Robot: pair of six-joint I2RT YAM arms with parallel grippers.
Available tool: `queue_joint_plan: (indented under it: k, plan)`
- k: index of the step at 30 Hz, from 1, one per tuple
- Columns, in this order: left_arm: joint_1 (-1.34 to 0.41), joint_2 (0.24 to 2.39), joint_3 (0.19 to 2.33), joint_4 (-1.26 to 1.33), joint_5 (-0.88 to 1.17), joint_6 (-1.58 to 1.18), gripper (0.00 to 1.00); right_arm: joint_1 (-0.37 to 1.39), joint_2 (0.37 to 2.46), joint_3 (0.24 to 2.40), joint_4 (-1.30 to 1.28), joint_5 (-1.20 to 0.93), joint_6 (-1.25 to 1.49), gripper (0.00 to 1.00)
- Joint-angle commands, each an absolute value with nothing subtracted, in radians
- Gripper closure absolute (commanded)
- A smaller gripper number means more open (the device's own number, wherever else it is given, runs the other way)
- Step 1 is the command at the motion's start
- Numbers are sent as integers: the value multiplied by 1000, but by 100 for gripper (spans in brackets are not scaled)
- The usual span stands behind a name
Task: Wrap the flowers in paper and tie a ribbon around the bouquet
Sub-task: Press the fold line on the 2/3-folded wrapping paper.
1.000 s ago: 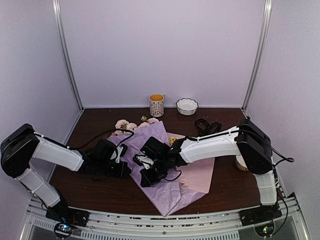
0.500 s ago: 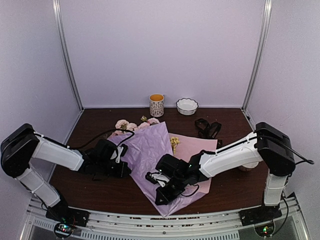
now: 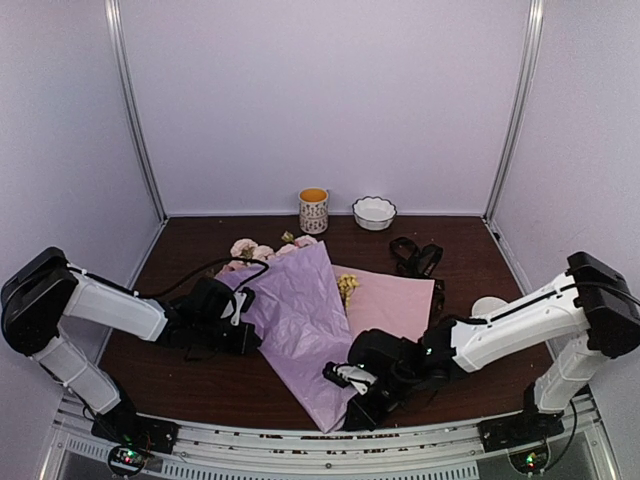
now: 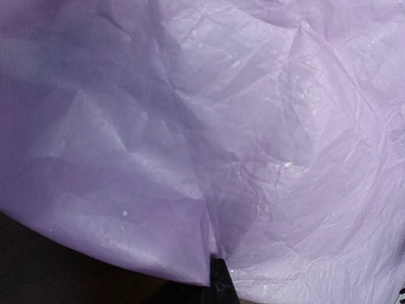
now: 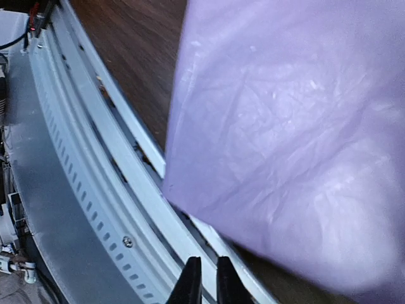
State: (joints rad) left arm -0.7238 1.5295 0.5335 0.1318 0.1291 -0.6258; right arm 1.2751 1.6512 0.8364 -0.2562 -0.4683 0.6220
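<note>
Currently wrapping: paper (image 3: 300, 320) covers flowers (image 3: 262, 251), heads past its far edge. Left tool (image 3: 243, 330) clamps its left edge; right tool (image 3: 360, 412) barely apart, empty, at its near corner. Next probably needs a regrip, then rolling.

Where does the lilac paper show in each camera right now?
Top external: paper mid-table, near corner by the front rail.
Left wrist: paper fills nearly the whole picture; no rail.
Right wrist: paper upper right, corner by that rail.
Shared landmark: the front rail, top and right wrist.
</note>
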Motion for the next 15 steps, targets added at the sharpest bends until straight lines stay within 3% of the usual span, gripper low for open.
queue_joint_plan:
  k: [1,5,9,15]
  plan:
    - [-720,1514,543,97,85,-601,100,1257,1434,810,-216,-340,575,84]
    - [-720,1510,543,95,82,-599,100,1156,1330,792,-157,-204,583,65]
    - [-720,1511,543,95,82,-598,100,1045,1366,835,-133,-133,599,48]
    - [-719,1520,543,99,90,-597,100,945,1560,945,-70,-161,587,41]
